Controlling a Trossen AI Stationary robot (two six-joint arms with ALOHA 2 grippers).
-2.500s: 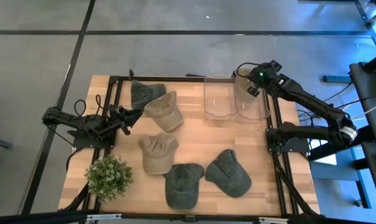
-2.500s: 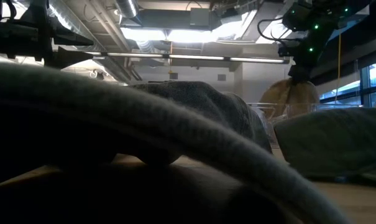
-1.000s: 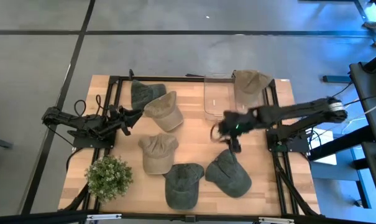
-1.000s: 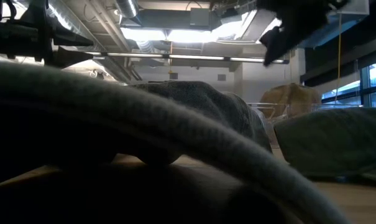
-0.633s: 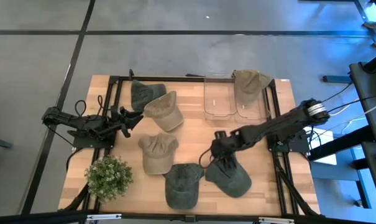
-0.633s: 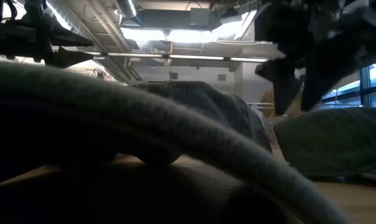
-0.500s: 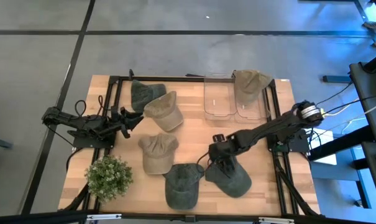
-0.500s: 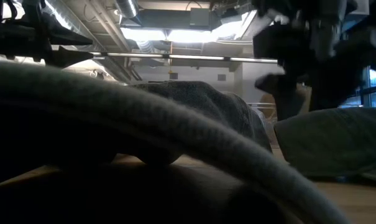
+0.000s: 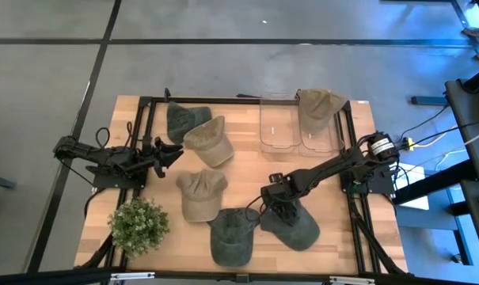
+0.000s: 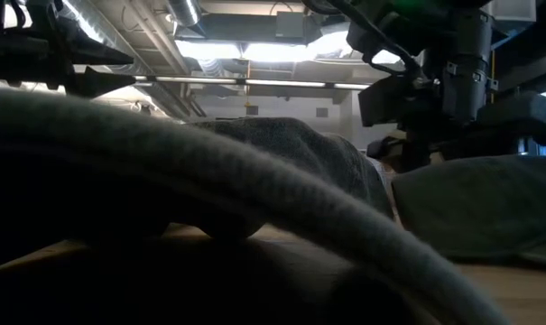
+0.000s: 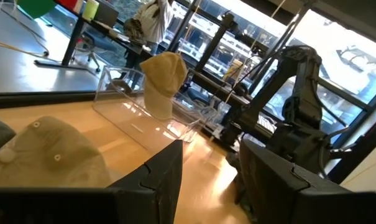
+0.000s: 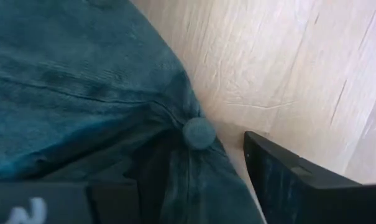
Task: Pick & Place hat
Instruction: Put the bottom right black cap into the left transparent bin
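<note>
A dark green hat (image 9: 293, 223) lies crown up on the table at the near right; it also shows in the low view (image 10: 476, 203). My right gripper (image 9: 274, 207) is open and low over its crown, pointing down. In the right wrist view its fingers (image 12: 299, 186) stand on either side of the hat's top button (image 12: 198, 132). A tan hat (image 9: 318, 105) lies in the right clear bin (image 9: 319, 136). My left gripper (image 9: 172, 150) waits open at the table's left, above the table. My right gripper comes at the dark green hat's crown from above, open, with one finger on each side of the top button (image 12: 198, 132). I cannot tell whether the fingers touch the cloth. The hat lies on the table.
Other hats lie about: dark green (image 9: 182, 119) and tan (image 9: 207, 140) at the far left, tan (image 9: 201, 195) in the middle, dark green (image 9: 233, 236) at the near edge. An empty clear bin (image 9: 277, 123) stands at the back. A potted plant (image 9: 138, 226) stands near left.
My right gripper has gone from beside the clear bins toward the table's near edge and a little left, and down onto the dark green hat. The tan hat it held has been let go and lies in the right clear bin; the other hats have stayed where they were.
</note>
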